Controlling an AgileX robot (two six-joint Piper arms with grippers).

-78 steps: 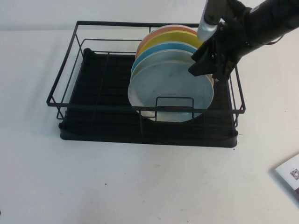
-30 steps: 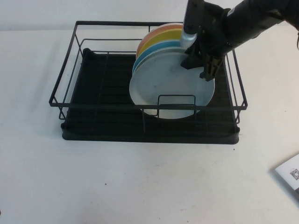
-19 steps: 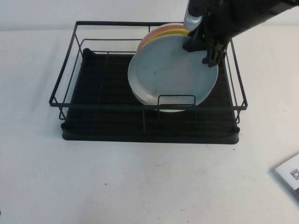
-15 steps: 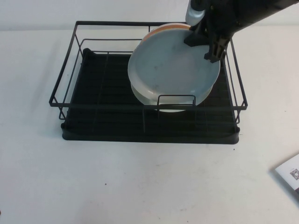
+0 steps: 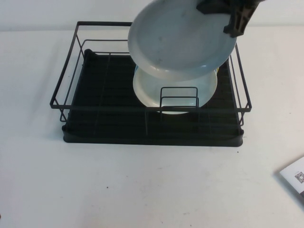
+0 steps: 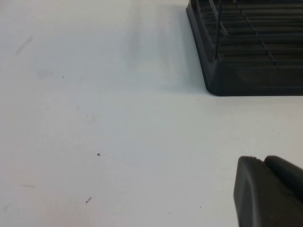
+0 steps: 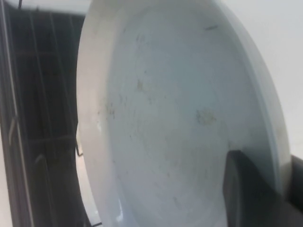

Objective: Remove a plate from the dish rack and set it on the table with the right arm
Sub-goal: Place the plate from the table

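Note:
My right gripper [image 5: 229,14] is shut on the rim of the pale grey-blue plate [image 5: 180,38] and holds it lifted above the black wire dish rack [image 5: 71,71], tilted toward the camera. In the right wrist view the plate [image 7: 175,118] fills the picture, with one finger [image 7: 246,194] on its face and the other behind the rim. A white-cream plate [image 5: 180,92] still stands in the rack below it. My left gripper [image 6: 270,189] is shut and empty, low over the white table [image 6: 94,118] near the rack's corner [image 6: 246,71]; it is out of the high view.
A white card with a printed code [image 5: 294,178] lies at the table's right edge. Bare white table [image 5: 142,185] lies in front of the rack. The rack's left half holds no plates.
My right gripper has lifted the grey-blue plate up out of the rack and tilted it. It now covers the coloured plates behind; the white-cream plate stays in the rack.

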